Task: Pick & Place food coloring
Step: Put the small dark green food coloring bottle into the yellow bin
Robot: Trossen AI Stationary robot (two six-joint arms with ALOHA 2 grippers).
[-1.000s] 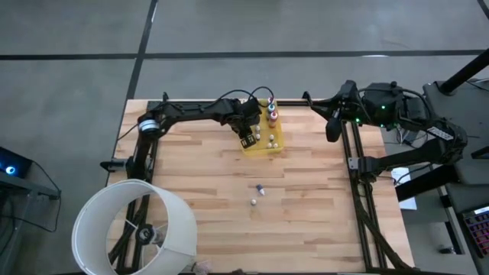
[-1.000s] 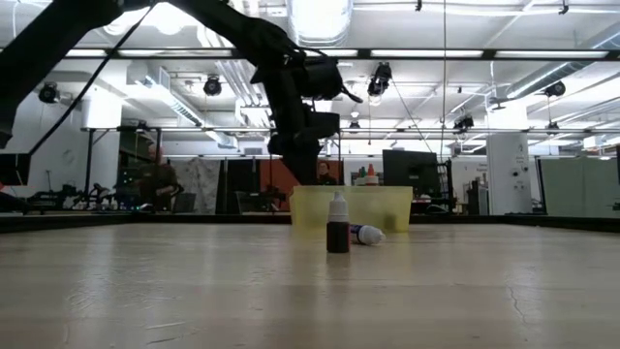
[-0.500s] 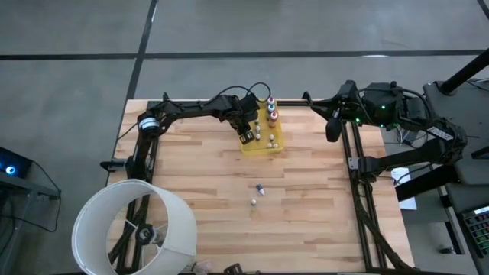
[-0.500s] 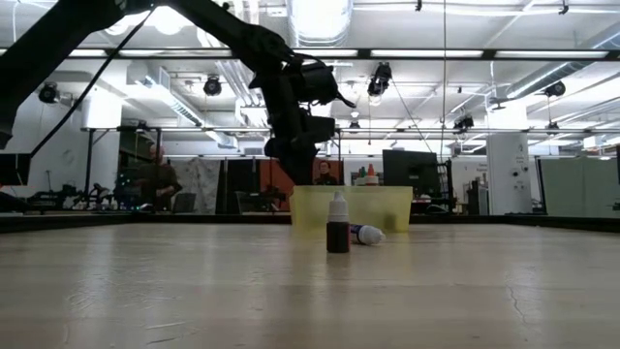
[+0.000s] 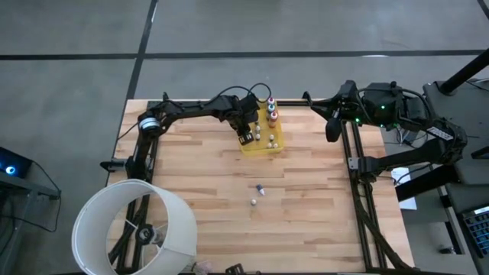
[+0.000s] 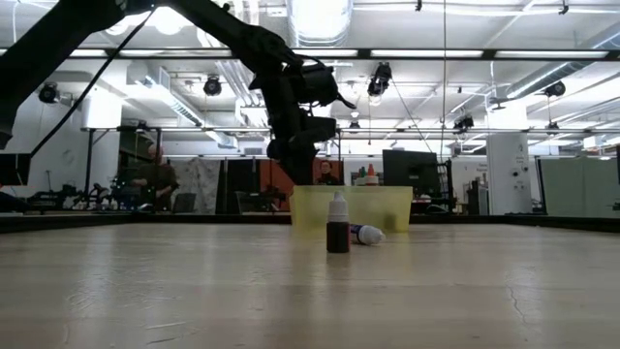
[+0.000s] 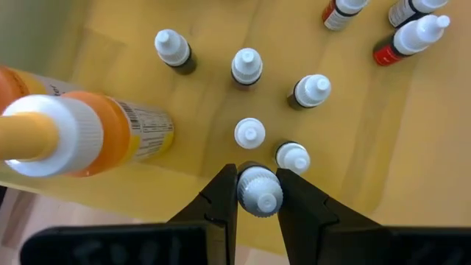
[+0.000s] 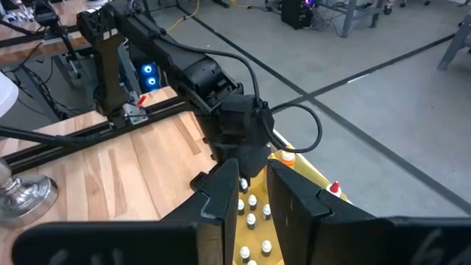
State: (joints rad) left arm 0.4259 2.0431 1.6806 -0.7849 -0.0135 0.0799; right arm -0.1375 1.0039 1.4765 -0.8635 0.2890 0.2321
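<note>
The left hand (image 5: 246,137) is hanging over the near-left corner of the yellow tray (image 5: 276,143) at the far middle of the counter (image 5: 199,183). Its fingers (image 7: 218,197) are pinching a small white-capped bottle (image 7: 258,191), gripping it just below the cap. Under it, inside the tray, several more little bottles are standing upright: white caps in a loose cluster (image 7: 249,134), and at the far end a few with red and dark bodies (image 7: 401,41). A bigger orange bottle (image 7: 88,136) with a white cap is standing close to the wrist camera.

Out on the open boards, well in front of the tray, two bottles are sitting apart from the rest: a dark one (image 6: 337,225) is standing upright, and another (image 6: 367,234) is lying on its side just behind it.

The right hand (image 8: 251,197) is waiting off the counter's far right corner, above the frame rail, pointing toward the tray. Its fingers are standing close together with a narrow gap, holding nothing.

A white lamp shade (image 5: 134,228) is sitting at the counter's near-left corner.
</note>
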